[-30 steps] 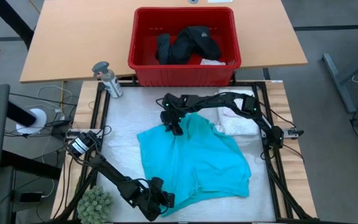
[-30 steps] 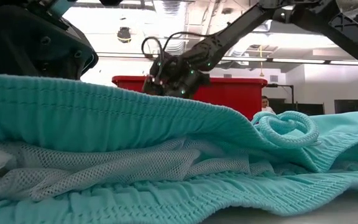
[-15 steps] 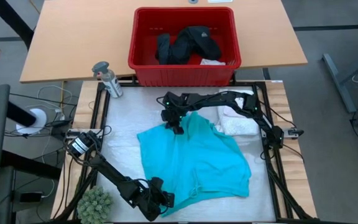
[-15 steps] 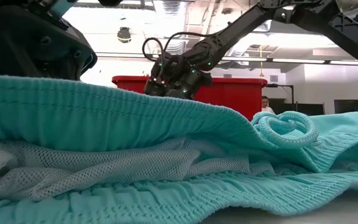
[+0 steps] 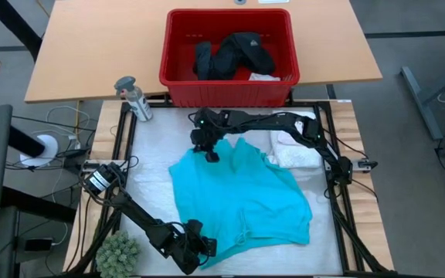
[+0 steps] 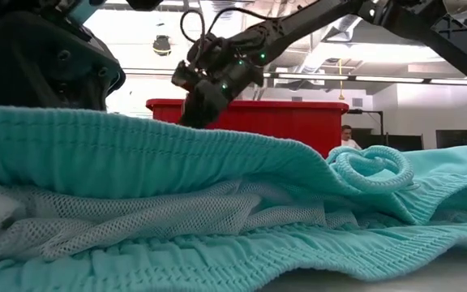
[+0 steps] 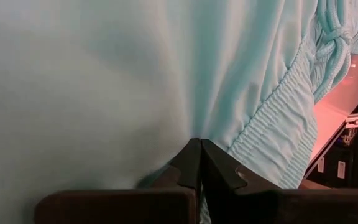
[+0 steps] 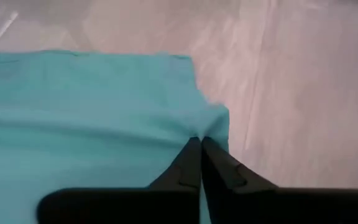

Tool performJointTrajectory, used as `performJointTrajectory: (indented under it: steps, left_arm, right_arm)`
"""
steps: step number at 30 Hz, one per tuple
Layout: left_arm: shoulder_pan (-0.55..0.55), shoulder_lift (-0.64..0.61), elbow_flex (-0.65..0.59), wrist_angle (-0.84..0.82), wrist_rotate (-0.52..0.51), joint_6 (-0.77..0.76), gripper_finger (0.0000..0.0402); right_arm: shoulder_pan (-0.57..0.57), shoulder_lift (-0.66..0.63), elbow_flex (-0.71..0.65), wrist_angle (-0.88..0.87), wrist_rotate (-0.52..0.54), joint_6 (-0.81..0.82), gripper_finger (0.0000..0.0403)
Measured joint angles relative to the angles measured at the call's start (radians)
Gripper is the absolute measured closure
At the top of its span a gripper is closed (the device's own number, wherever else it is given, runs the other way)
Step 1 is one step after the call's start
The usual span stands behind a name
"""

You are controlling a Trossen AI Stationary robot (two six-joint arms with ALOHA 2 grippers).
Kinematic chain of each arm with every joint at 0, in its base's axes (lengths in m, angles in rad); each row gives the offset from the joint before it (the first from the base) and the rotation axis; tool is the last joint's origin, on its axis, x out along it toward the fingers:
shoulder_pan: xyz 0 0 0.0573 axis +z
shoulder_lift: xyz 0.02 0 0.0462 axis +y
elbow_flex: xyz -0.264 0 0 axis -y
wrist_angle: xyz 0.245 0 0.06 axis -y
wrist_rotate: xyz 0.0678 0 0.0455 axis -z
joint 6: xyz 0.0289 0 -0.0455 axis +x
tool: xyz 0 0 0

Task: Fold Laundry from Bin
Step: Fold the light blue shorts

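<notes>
The turquoise garment (image 5: 238,201) lies spread across the white-covered desk (image 5: 149,154), mostly flat, with a gathered elastic band and a coiled cord showing in the low view. It reads more like a pair of shorts than a shirt. The bin (image 5: 228,91) stands just beyond the right hand, red with slotted walls, holding black clothing (image 5: 230,54) and a small pale piece (image 5: 265,76) against one wall. A folded white garment (image 5: 296,150) rests beside the right arm, touching the turquoise cloth's edge.

The right hand (image 5: 209,151) has its fingers pressed together on a corner of the turquoise fabric, pinching the cloth at its far edge, the edge nearest the bin. The left hand (image 5: 205,249) sits at the opposite, near edge, its fingers likewise pressed together with turquoise fabric caught between their tips.

Compared with a second ago, the right hand has moved toward the bin and lifted, as the low view shows it higher above the cloth. The corner it pinches has been drawn outward, so the far edge of the garment now rises in peaks with a dip between them. The left hand has stayed where it was.
</notes>
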Motion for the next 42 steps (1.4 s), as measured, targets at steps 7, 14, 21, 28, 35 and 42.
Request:
performJointTrajectory:
  steps: [7, 14, 21, 28, 35, 42]
  left_arm:
    - [-0.001, 0.000, 0.000, -0.001, 0.000, 0.003, 0.0401]
    - [-0.003, 0.000, 0.000, -0.008, 0.000, 0.003, 0.0401]
    - [-0.005, 0.000, 0.000, -0.014, -0.016, 0.007, 0.0401]
    - [-0.003, 0.000, 0.000, -0.017, -0.023, -0.002, 0.0401]
    - [-0.002, 0.000, 0.000, -0.019, -0.024, -0.010, 0.0401]
    - [-0.002, 0.000, 0.000, -0.019, -0.026, -0.012, 0.0401]
  right_arm:
    - [-0.023, 0.003, -0.002, -0.124, 0.073, -0.041, 0.0238]
    - [-0.103, -0.015, -0.001, -0.308, 0.057, 0.002, 0.0201]
    - [-0.167, -0.003, -0.075, -0.371, 0.056, -0.033, 0.0221]
    - [-0.162, -0.005, -0.083, -0.371, 0.102, -0.080, 0.0252]
    - [-0.160, -0.005, -0.083, -0.377, 0.126, -0.129, 0.0376]
    - [-0.162, -0.005, -0.080, -0.384, 0.314, -0.140, 0.0388]
